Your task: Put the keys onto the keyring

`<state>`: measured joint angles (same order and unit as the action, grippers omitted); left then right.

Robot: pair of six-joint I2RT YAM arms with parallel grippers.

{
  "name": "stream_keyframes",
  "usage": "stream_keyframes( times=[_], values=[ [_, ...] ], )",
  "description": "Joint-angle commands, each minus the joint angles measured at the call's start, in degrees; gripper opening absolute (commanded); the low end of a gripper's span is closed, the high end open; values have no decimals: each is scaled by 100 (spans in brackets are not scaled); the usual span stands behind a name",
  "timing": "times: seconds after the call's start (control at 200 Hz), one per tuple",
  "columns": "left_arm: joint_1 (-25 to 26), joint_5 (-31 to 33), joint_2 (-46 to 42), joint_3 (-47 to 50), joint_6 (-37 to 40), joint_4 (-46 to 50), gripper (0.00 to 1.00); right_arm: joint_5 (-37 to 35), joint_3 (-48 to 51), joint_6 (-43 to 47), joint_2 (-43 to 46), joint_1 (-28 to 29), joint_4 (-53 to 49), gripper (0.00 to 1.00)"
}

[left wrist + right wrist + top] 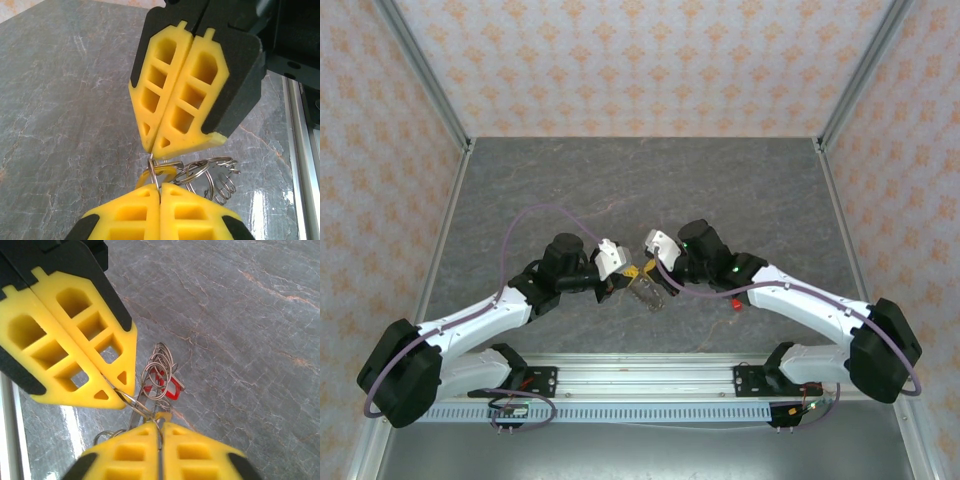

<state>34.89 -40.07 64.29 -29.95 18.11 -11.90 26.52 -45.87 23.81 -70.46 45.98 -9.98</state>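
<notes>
While left, right jaws clamp keyring [158, 371] tip-to-tip, open table [640, 180] beyond, edges well apart.

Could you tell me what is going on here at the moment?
Both arms meet over the middle of the table. The left gripper and the right gripper are each shut on the wire of the keyring, a bunch of metal rings held between them. A red key sits among the rings. Another small red piece lies on the table by the right arm.
</notes>
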Motion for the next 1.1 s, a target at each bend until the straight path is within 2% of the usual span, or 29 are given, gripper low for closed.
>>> stream_keyframes(
  times=[0.0, 0.205, 0.335, 0.525, 0.736, 0.841, 1.096],
  values=[
    [70, -309, -15, -213, 114, -250, 0, -424, -94, 146, 24, -71, -234, 12],
    [70, -287, -29, -177, 97, -377, 0, -346, 167, 350, 491, -199, -185, 21],
    [70, -365, -2, -203, 112, -403, 0, -59, 394, 430, 854, -353, -38, 21],
    [70, -577, 65, -289, 176, -298, 0, 660, 532, 644, 1130, -498, 13, 20],
    [70, -768, 161, -428, 235, -180, 0, 1846, 579, 746, 1098, -493, 410, 22],
    [70, -877, 220, -501, 279, -105, 0, 1753, 671, 585, 1054, -493, 815, 24],
    [70, -972, 277, -573, 325, -23, 0, 1692, 649, 681, 871, -493, 850, 24]
  ],
)
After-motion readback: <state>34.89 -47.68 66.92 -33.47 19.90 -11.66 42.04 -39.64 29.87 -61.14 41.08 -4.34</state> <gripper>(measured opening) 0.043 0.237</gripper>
